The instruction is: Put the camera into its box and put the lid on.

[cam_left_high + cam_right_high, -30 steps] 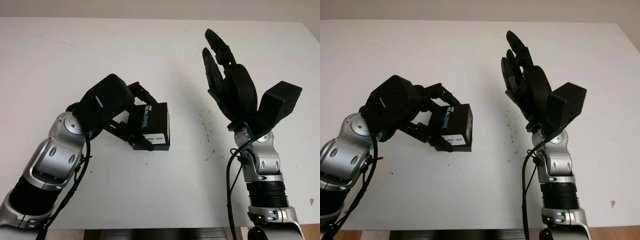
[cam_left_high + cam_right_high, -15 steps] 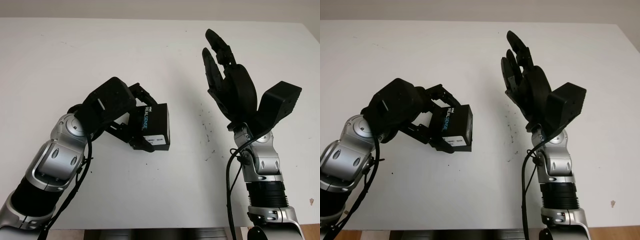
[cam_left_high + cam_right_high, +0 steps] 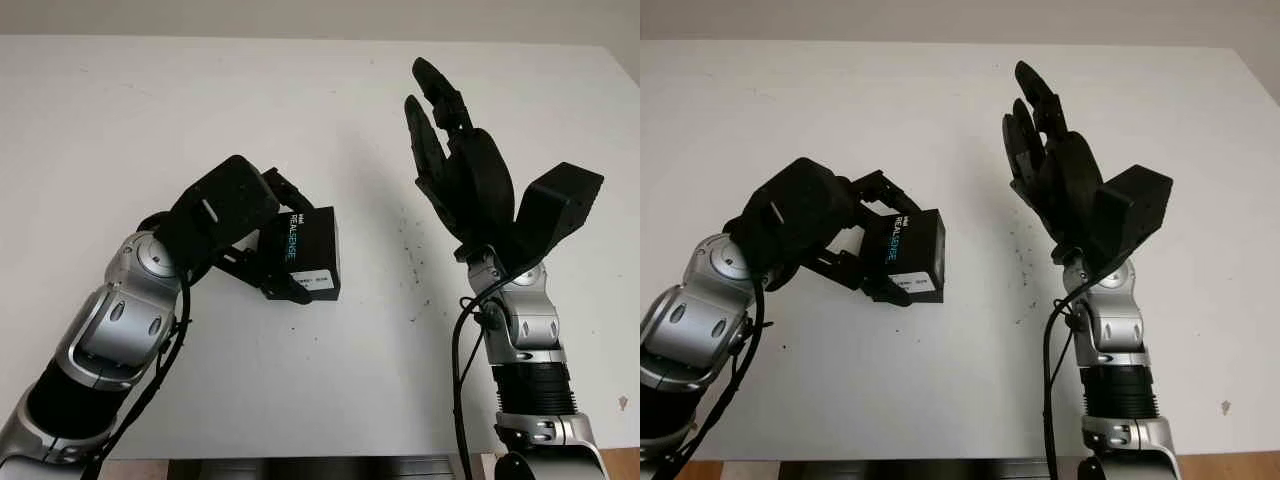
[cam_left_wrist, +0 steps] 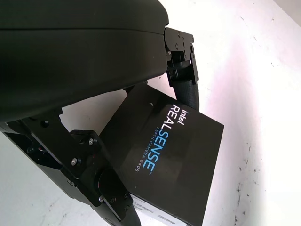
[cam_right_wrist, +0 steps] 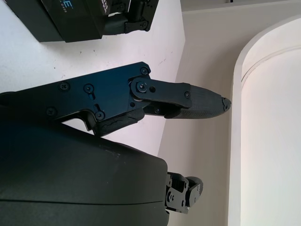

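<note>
Black camera box [image 3: 305, 253], lid on, centre-left on the white table [image 3: 330, 90]: left hand [image 3: 262, 235] grips it, fingers curled around both ends. Right hand [image 3: 455, 165]: open, raised at right, well apart. Step judged as handling the closed box; next calls for setting it down and letting go.

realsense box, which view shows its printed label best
The left wrist view: the box is close up there, lettering readable, in the left hand. Both eye views show it small on the table; the right wrist view catches just a corner.
</note>
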